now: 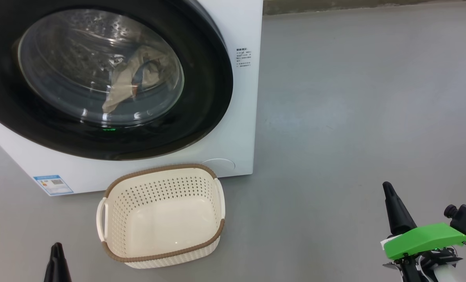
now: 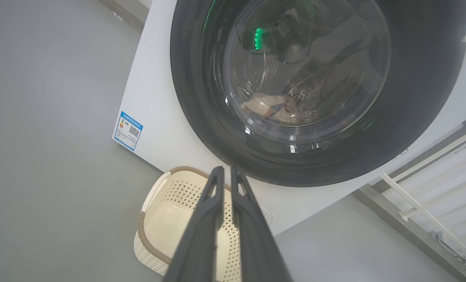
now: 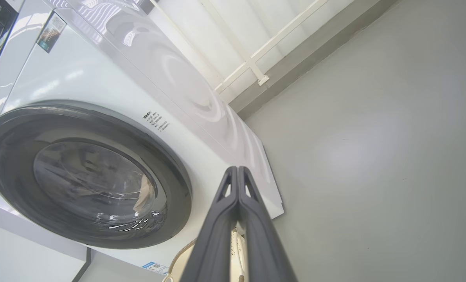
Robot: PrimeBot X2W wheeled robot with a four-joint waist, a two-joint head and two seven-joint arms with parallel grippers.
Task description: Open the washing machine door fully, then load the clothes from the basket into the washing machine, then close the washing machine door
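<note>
The washing machine [image 1: 240,129] stands at the upper left, and its glossy black door [image 1: 201,117] lies flat against the front, closed. Through the glass bowl I see cream and light blue clothes [image 1: 127,84] lying in the steel drum; they also show in the wrist views [image 2: 268,107] [image 3: 144,192]. The cream basket [image 1: 158,169] sits on the floor just before the machine with nothing inside it. My left gripper [image 1: 56,246] is low at the left, short of the basket, fingers together [image 2: 225,169]. My right gripper [image 1: 386,184] hangs far right over bare floor, shut and holding nothing [image 3: 237,168].
Grey floor [image 1: 354,98] stretches wide to the right of the machine. A wall with a white rail frame [image 3: 248,62] runs behind it. A blue label [image 1: 53,184] marks the machine's lower left front. A green cover [image 1: 424,239] sits on my right wrist.
</note>
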